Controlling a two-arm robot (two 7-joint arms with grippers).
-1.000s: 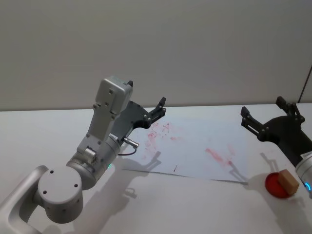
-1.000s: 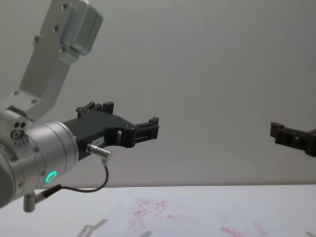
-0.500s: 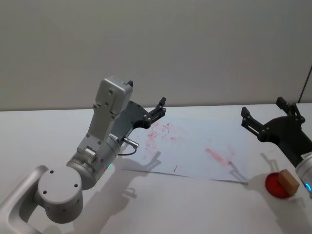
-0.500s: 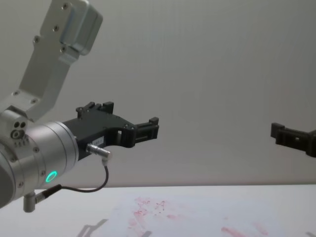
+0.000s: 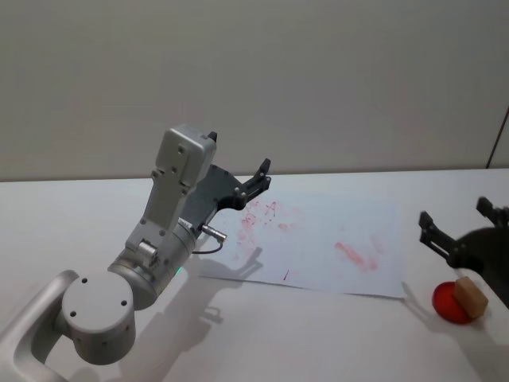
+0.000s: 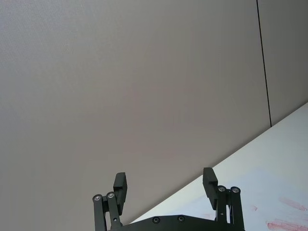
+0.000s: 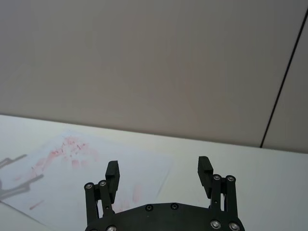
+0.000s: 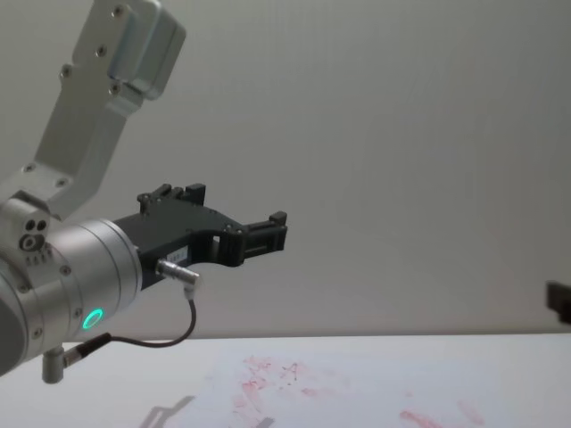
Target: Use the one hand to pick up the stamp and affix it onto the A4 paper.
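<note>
The stamp [image 5: 470, 297], a small brown block, rests on a round red ink pad [image 5: 449, 305] at the table's right edge. My right gripper [image 5: 456, 220] hovers open just above and behind it; its fingers [image 7: 112, 173] stand wide apart with nothing between them. The A4 paper [image 5: 322, 247] lies flat mid-table with red-pink smudges, and also shows under the right gripper [image 7: 72, 154]. My left gripper [image 5: 256, 183] is held up over the paper's left end, open and empty [image 6: 164, 182].
The big silver left arm [image 5: 151, 255] fills the table's left front. White tabletop [image 5: 302, 334] lies between the paper and the front edge. A grey wall stands behind.
My right gripper has dropped and drawn back to the right, closer to the stamp. The left arm, the paper and the stamp have not moved.
</note>
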